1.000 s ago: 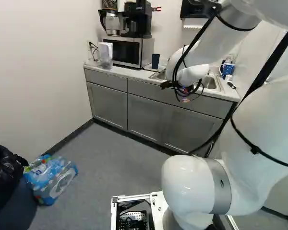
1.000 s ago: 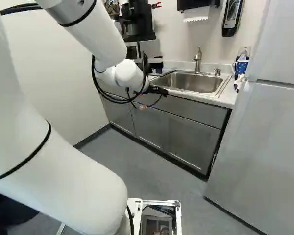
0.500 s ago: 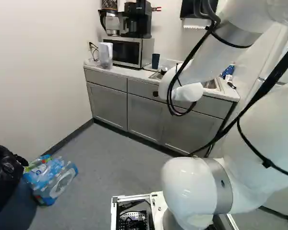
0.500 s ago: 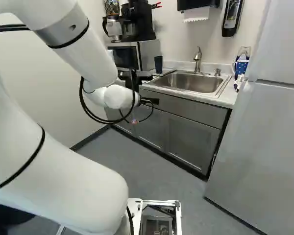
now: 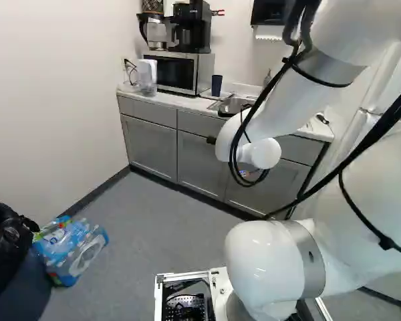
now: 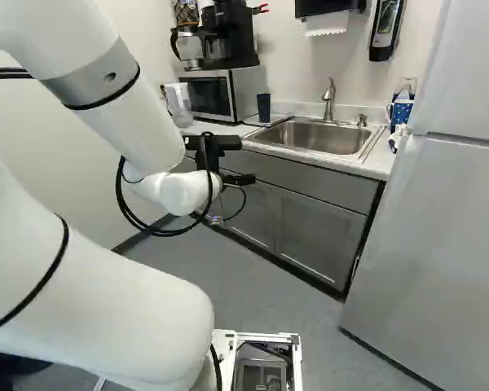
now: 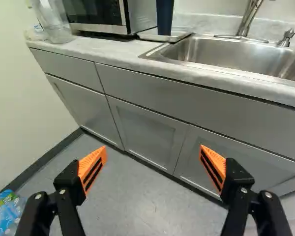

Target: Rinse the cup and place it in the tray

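One dark blue cup (image 7: 165, 14), which stands upright on a flat tray (image 7: 183, 36) between microwave (image 7: 98, 14) and sink (image 7: 226, 53). One pale table (image 7: 113, 55) over grey cabinets (image 7: 147, 133). One refrigerator (image 6: 440, 252). One pack of bottles (image 5: 70, 247) on grey floor (image 5: 160, 214), beside a bin (image 5: 13, 281). Jaws: spread wide.
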### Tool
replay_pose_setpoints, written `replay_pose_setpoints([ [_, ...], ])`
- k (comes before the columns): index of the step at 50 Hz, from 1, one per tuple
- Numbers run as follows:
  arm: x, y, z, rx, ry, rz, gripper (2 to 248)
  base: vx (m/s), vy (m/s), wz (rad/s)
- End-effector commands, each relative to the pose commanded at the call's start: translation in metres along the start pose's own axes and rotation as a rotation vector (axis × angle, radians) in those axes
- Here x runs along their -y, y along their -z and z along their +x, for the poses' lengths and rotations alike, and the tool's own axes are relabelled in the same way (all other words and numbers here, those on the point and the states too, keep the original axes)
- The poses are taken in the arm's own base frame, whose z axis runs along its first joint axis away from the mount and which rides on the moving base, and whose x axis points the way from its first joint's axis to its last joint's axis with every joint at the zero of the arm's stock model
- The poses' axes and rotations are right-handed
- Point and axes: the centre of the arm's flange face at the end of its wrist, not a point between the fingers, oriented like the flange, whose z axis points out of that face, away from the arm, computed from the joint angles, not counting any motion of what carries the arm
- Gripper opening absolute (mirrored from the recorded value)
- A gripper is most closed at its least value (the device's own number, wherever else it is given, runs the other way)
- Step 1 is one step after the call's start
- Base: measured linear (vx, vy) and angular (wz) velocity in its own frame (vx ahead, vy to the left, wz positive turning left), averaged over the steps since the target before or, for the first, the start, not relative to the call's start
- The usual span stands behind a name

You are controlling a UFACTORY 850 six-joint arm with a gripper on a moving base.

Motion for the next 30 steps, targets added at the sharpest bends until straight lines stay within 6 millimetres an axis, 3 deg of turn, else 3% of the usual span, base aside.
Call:
replay_pose_setpoints([
  [30, 0.012, 0.023, -0.035, -0.064, 0.015, 0.036, 247, 0.000, 0.000, 0.000],
])
